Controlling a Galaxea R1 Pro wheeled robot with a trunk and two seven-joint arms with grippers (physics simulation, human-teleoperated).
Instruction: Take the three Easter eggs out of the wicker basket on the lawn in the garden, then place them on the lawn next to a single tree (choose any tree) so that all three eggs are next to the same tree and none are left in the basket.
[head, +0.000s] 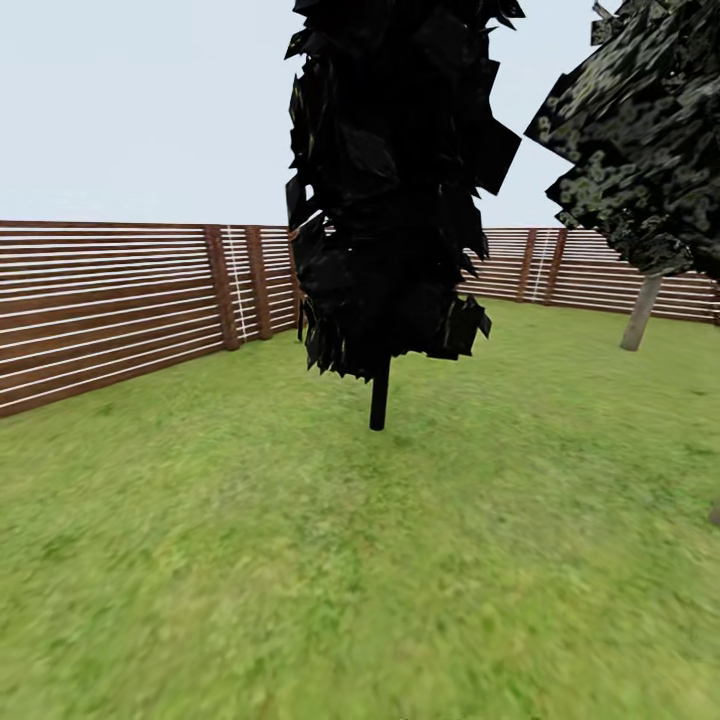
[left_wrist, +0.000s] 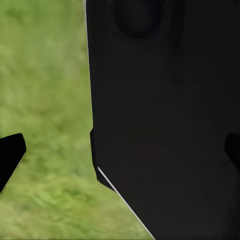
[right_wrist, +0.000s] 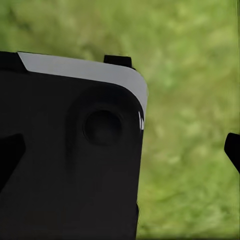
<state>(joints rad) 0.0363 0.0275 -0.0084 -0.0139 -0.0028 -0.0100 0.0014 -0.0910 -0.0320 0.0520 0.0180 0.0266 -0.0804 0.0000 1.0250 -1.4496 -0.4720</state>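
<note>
The lawn (head: 300, 560) spreads out ahead as mottled green grass. At the far right stands a tree (head: 640, 312) with a slim pale trunk and a dark green crown. The Easter eggs and the wicker basket are out of view. In the left wrist view my left gripper (left_wrist: 120, 155) is open, its dark fingertips (left_wrist: 10, 159) wide apart, with grass and a black part of my own body behind them. The right gripper (right_wrist: 121, 152) is open too, one of its fingertips (right_wrist: 233, 150) over grass, and holds nothing.
A black cone-shaped conifer (head: 390, 180) on a thin dark stem stands straight ahead in the middle distance. A brown slatted fence (head: 110, 300) runs along the left and across the back. Open grass lies between me and both trees.
</note>
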